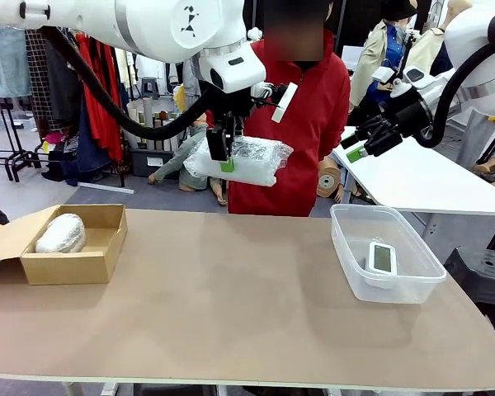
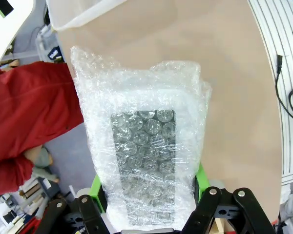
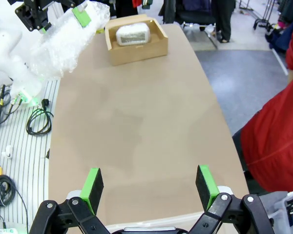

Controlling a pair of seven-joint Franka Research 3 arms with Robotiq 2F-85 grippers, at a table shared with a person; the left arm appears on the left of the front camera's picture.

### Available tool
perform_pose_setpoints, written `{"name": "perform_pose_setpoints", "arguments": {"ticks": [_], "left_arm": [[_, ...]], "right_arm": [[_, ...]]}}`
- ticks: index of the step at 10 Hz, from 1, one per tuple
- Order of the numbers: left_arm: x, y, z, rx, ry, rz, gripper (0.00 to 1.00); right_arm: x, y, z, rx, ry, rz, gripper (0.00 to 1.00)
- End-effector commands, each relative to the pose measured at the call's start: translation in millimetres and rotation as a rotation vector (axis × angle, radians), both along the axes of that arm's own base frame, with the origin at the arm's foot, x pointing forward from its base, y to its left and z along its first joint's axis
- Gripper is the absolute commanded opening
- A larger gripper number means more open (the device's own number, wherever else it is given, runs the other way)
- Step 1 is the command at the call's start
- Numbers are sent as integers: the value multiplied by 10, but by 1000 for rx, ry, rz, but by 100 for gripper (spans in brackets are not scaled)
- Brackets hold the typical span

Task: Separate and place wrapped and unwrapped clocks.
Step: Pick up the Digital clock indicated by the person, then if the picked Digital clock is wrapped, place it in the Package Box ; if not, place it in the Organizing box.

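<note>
My left gripper hangs high above the table's middle, fingers pointing down, clamped on a bubble-wrapped clock. My right gripper is raised at the right, angled down-left, its jaws spread wide with nothing between them.

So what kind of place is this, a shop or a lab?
Probably a robot test space set up in a clothing storeroom: clothes racks stand behind a plain work table, and loose cables trail on the white ribbed surface beside it.
</note>
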State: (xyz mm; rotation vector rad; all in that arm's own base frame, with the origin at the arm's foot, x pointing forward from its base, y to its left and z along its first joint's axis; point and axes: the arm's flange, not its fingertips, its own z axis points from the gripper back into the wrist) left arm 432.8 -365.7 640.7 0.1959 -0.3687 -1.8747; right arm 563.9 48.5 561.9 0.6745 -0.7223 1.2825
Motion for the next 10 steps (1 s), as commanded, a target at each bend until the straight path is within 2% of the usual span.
{"name": "perform_pose_setpoints", "arguments": {"ticks": [1, 8, 9, 10], "left_arm": [[-8, 26, 50, -5, -6, 11, 0], [0, 0, 3, 0, 0, 0, 0], [71, 127, 119, -4, 67, 57, 0], [236, 229, 159, -120, 161, 273, 0]], "right_arm": [[-32, 4, 13, 0, -4, 1, 100], [-32, 4, 13, 0, -4, 1, 100], [-32, 4, 13, 0, -4, 1, 100], [-32, 4, 13, 0, -4, 1, 100]]}}
